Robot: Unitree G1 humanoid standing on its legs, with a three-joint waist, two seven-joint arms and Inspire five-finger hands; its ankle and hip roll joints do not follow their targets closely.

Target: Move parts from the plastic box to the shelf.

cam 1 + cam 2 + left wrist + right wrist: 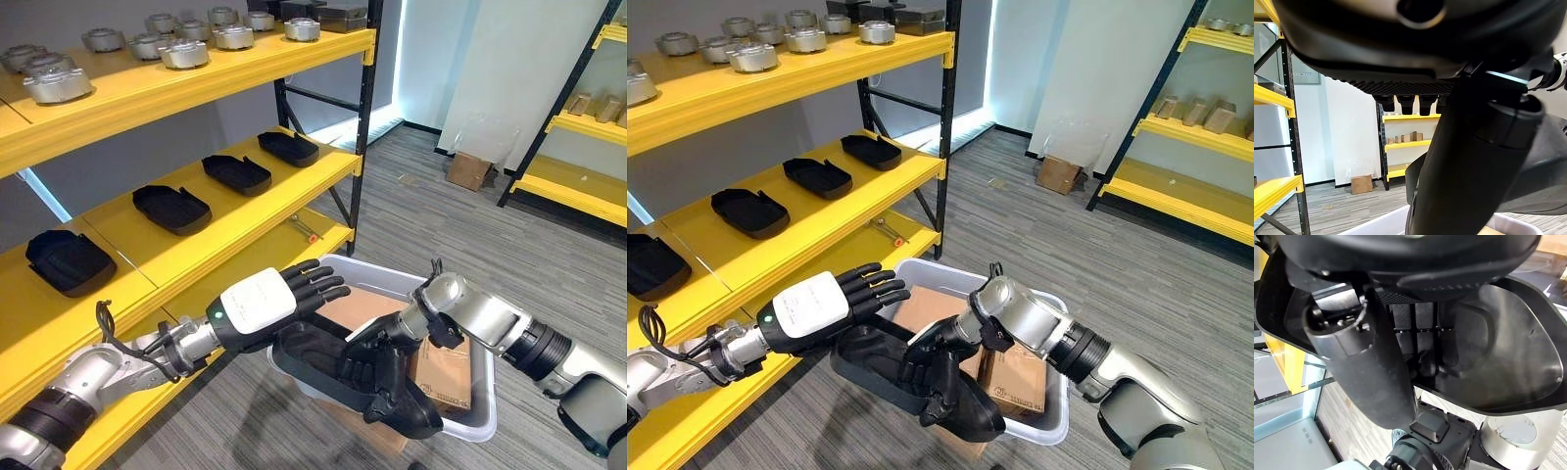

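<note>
Right hand [933,364] grips black part [884,367] above box [1050,423]; left hand [828,302] straight-fingered atop part, beside yellow shelf [833,227].

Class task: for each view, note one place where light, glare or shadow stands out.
Left eye view: a bright light strip glows behind the shelf upright. Right wrist view: soft sheen inside the black tray. Left wrist view: left robot hand dark against a lit white wall.

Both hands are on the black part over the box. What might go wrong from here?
1. The right hand grips just one long side of the black part; the left hand lies open on it, so it may tip or slip.
2. The part hangs over the box rim and might catch it.
</note>
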